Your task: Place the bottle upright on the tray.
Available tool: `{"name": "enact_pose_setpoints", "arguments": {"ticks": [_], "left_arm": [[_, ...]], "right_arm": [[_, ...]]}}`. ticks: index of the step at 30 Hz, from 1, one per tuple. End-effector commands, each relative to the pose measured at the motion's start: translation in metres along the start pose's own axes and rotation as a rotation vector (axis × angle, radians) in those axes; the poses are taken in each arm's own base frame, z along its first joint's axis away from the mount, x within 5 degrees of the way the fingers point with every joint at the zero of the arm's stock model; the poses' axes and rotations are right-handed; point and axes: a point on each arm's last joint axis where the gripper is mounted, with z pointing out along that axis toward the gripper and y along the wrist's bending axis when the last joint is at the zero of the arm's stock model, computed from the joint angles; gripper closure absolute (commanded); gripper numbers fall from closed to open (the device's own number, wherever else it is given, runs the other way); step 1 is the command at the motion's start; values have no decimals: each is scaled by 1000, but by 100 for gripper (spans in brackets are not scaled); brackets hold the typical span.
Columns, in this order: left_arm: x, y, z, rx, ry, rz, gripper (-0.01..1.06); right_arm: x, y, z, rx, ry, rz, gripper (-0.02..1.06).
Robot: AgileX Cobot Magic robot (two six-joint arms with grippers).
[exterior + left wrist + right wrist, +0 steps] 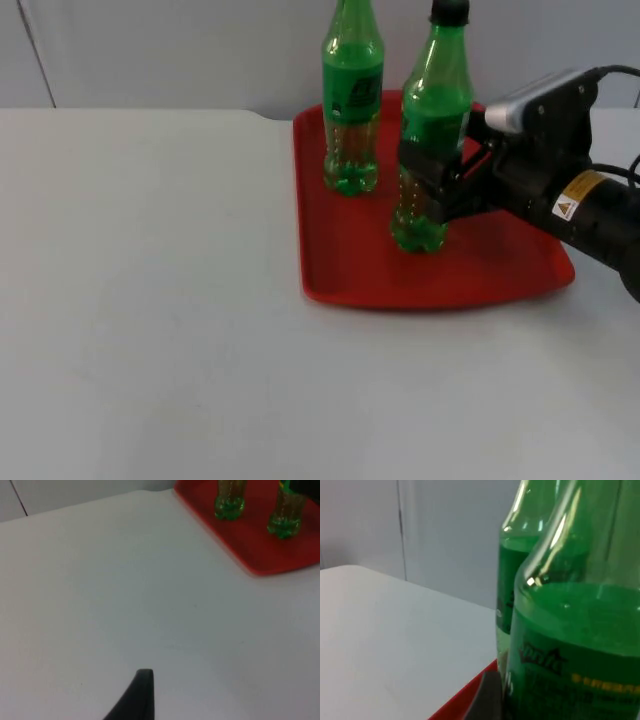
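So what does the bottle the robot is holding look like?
The held bottle is clear green plastic with a black cap, a green label and a bumpy base. It stands upright on the red tray, near the tray's middle. The right gripper clasps its lower body. A second green bottle stands apart behind it.

sprite logo on the near bottle's [580, 645] green label, yellow print under it too blurry; yellow warning-triangle sticker [566, 208] on right arm [590, 215]
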Motion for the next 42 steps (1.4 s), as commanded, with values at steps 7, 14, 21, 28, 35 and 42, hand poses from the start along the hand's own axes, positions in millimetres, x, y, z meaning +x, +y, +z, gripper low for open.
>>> {"name": "enact_pose_setpoints", "arguments": {"ticks": [7, 14, 21, 28, 35, 42], "left_arm": [[1, 1, 1, -5, -4, 1, 0], [1, 1, 1, -5, -4, 1, 0], [1, 1, 1, -5, -4, 1, 0], [1, 1, 1, -5, -4, 1, 0], [1, 1, 1, -5, -4, 1, 0], [1, 1, 1, -5, -4, 1, 0]], "right_arm": [[0, 5, -2, -33, 2, -11, 29], [1, 6, -5, -42, 14, -12, -1], [-2, 13, -26, -48, 61, 2, -1], [-16, 25, -69, -47, 163, 32, -1], [-33, 33, -109, -26, 351, 62, -1], [-48, 29, -131, 55, 592, 128, -1]]}}
